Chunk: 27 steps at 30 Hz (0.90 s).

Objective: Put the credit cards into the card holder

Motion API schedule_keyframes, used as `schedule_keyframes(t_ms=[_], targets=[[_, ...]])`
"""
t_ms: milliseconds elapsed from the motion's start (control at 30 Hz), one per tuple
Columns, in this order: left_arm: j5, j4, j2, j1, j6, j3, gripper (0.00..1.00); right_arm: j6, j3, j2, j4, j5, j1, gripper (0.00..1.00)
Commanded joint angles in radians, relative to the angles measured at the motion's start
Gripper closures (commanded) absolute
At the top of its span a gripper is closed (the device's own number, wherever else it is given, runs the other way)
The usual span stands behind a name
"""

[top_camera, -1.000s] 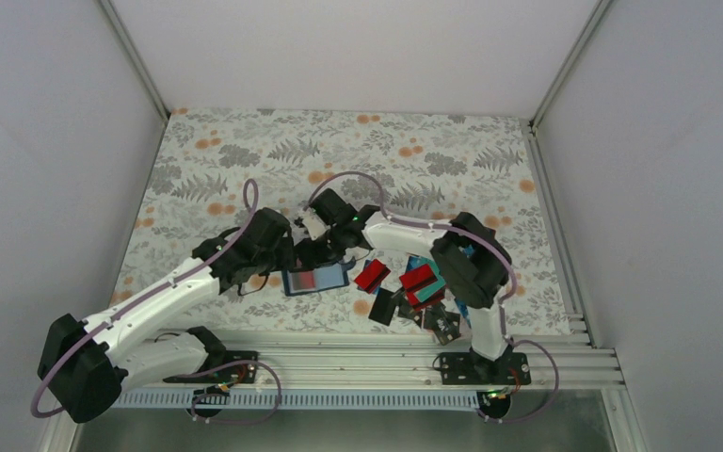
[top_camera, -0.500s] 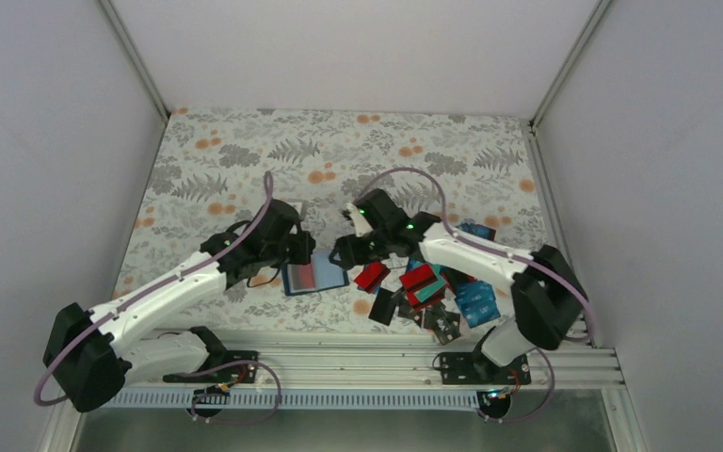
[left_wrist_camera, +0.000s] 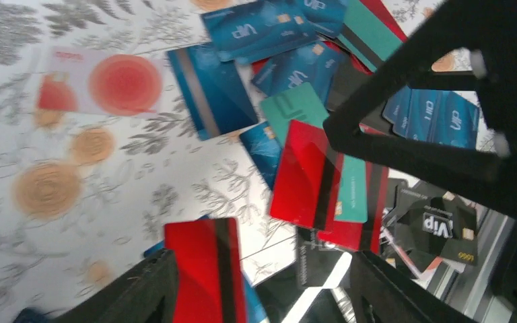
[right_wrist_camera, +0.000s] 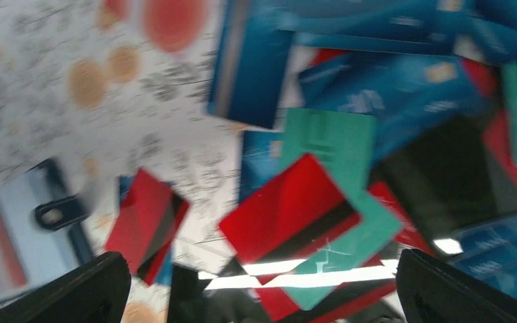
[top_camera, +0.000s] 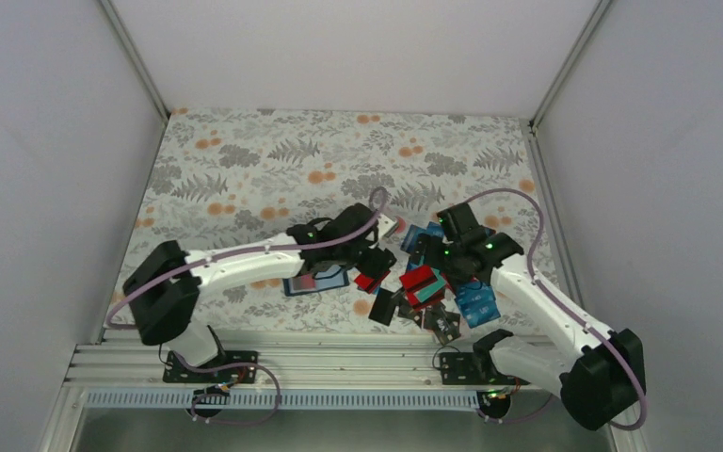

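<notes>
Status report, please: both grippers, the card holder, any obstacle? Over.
Left gripper open, empty, over a red card. Right gripper open, empty, above the credit cards. Card holder partly hidden by left arm. No other obstacle seen.

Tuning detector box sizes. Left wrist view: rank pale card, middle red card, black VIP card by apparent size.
1. Pale card, largest
2. Middle red card, close behind the pale one
3. Black VIP card, clearly smallest

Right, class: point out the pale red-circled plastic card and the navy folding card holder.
Pale red-circled plastic card (left_wrist_camera: 108, 84): left wrist view, its red circle.
Navy folding card holder (top_camera: 320, 284): top external view, its uncovered near part.
</notes>
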Motion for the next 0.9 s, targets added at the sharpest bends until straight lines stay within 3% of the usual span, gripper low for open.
schedule_keyframes(t_ms=[0,200,300,367,600,767,867], targets=[[0.031,0.083,0.109,-0.037,0.152,0.07,0.32,0.036,-0.046,-0.009,-0.082,0.023,-0.119,0.0],[0.002,0.017,0.304,-0.098,0.271,0.243,0.25,0.06,-0.054,-0.006,-0.087,-0.007,-0.229,0.0],[-0.011,-0.012,0.371,-0.102,0.266,0.281,0.29,0.056,-0.067,-0.019,-0.058,-0.058,-0.286,0.0],[-0.012,-0.014,0.393,-0.101,0.241,0.285,0.44,0.038,-0.083,-0.022,-0.023,-0.108,-0.328,0.0],[-0.01,-0.064,0.474,-0.098,0.133,0.323,0.84,-0.028,-0.147,0.017,0.066,-0.26,-0.408,0.0],[0.005,-0.108,0.506,-0.092,0.072,0.358,0.97,-0.048,-0.17,0.047,0.1,-0.314,-0.424,0.0],[0.009,-0.122,0.512,-0.089,0.054,0.359,0.98,-0.06,-0.172,0.054,0.102,-0.318,-0.43,0.0]])
